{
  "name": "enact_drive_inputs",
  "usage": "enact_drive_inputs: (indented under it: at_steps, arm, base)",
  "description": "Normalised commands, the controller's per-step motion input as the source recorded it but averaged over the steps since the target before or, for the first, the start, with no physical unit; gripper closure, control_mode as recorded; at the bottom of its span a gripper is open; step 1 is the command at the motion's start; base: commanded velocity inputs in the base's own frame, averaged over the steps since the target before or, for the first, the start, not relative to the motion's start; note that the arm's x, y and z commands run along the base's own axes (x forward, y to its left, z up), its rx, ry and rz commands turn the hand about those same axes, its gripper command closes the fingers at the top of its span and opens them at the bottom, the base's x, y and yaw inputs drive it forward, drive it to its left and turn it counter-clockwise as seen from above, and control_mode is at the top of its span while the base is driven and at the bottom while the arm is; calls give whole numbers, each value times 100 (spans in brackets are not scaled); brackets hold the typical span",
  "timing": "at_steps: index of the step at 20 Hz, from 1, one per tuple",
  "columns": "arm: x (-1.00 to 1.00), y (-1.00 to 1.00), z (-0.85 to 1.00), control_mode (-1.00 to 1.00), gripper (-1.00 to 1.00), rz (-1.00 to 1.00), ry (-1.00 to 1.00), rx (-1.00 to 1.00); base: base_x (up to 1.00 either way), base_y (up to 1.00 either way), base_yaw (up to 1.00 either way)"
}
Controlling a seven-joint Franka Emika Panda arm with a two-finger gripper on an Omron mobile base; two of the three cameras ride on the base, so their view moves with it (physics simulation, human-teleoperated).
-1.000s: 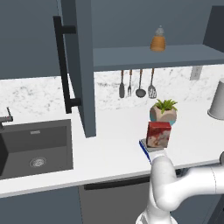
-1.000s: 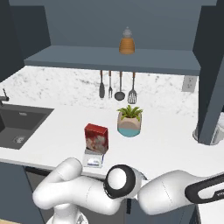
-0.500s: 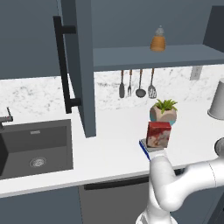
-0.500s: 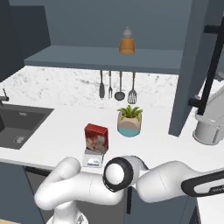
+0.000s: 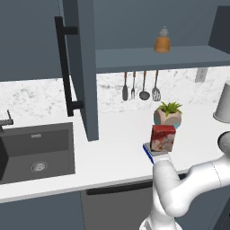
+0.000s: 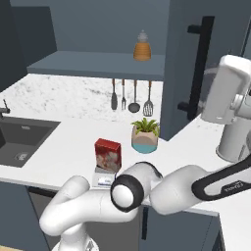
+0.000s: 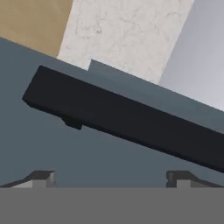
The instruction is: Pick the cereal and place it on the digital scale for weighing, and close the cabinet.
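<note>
The cereal (image 5: 163, 138) is standing upright on the scale (image 5: 150, 151), which is lying flat near the front edge of the white table (image 5: 112, 152); in the right base view the red box (image 6: 108, 155) is covering most of the grey plate, with the pale front strip of the scale (image 6: 104, 180) showing below it. A potted plant (image 5: 168, 114) is sitting just behind them, and 4 utensils (image 5: 143, 86) are hanging on the wall beyond. An orange bottle (image 5: 162, 42) is resting on the open shelf (image 5: 152, 57) above.

The cabinet is standing open on both sides: the left door (image 5: 85, 67) is jutting out over the table beside the sink (image 5: 36, 150), and the right door (image 6: 188, 68) is doing the same in the right base view (each with a long black bar handle). The tool (image 7: 109, 177) is facing the flat blue door front close up, its 2 tips spread wide apart with nothing between them, and the black handle (image 7: 127, 119) is crossing the hand view just above them
</note>
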Motion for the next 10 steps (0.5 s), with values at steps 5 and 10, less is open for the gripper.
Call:
enact_drive_inputs:
  at_steps: [5,10]
  arm:
    - [41,100,0,-100,-100,-21,0,-10]
    - [97,100,-31,-100,-100,-18,-6,4]
  base:
    - [0,0,0]
    - [0,0,0]
